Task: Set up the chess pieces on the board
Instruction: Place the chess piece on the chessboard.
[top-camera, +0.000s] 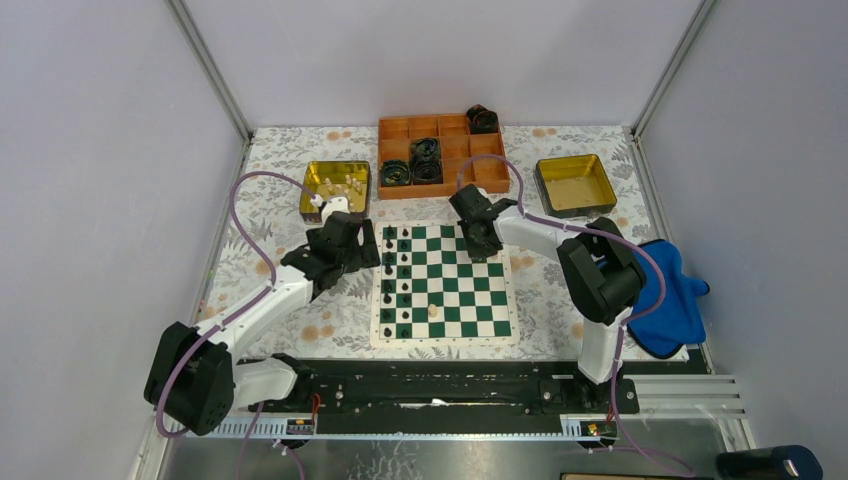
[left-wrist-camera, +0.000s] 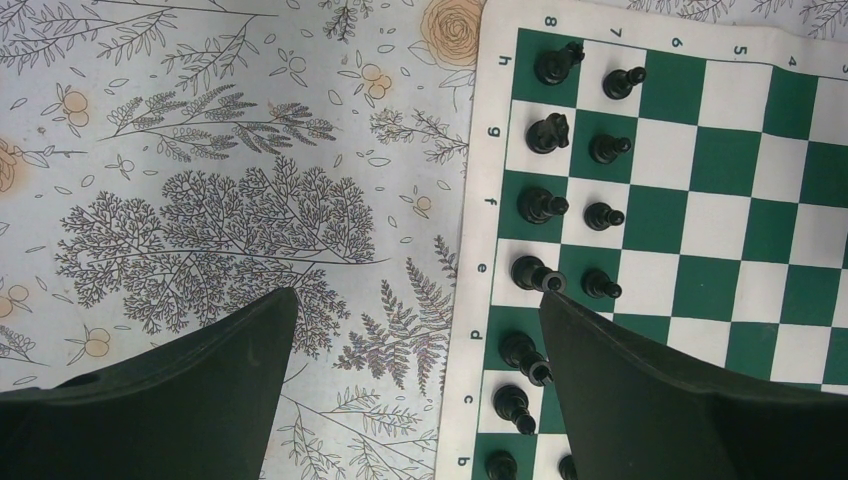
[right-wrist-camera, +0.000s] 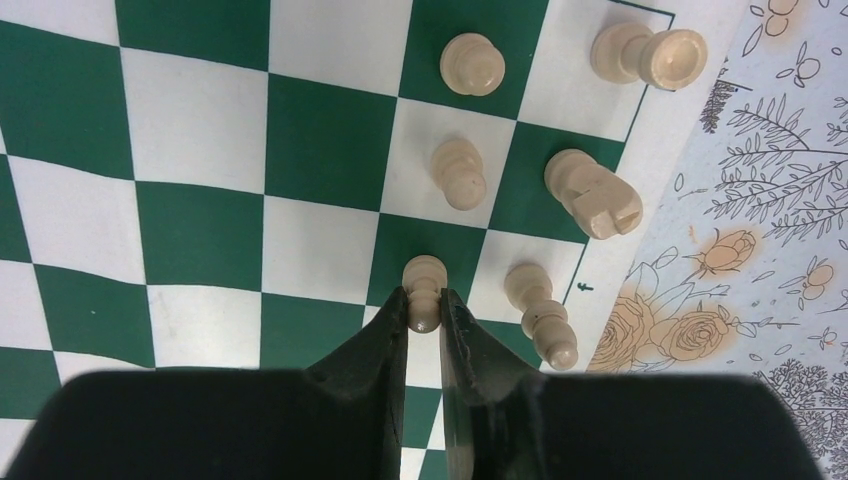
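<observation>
Flatly, the board (top-camera: 470, 341) lies central, its border printed 8 to 4 and h to b. Beside its left edge hangs the left gripper (left-wrist-camera: 420, 296), wide open. At its far right corner the right gripper (right-wrist-camera: 425, 300) pinches a cream pawn (right-wrist-camera: 425, 272). Black pieces (left-wrist-camera: 545, 205) line its left side.

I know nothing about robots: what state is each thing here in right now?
Left end effector: open, holding nothing, at the board's edge.
Right end effector: shut on a cream pawn.
Black pieces: upright in two rows on the board.
Other cream pieces: several standing near one corner.
Tin: holds loose cream pieces.
</observation>
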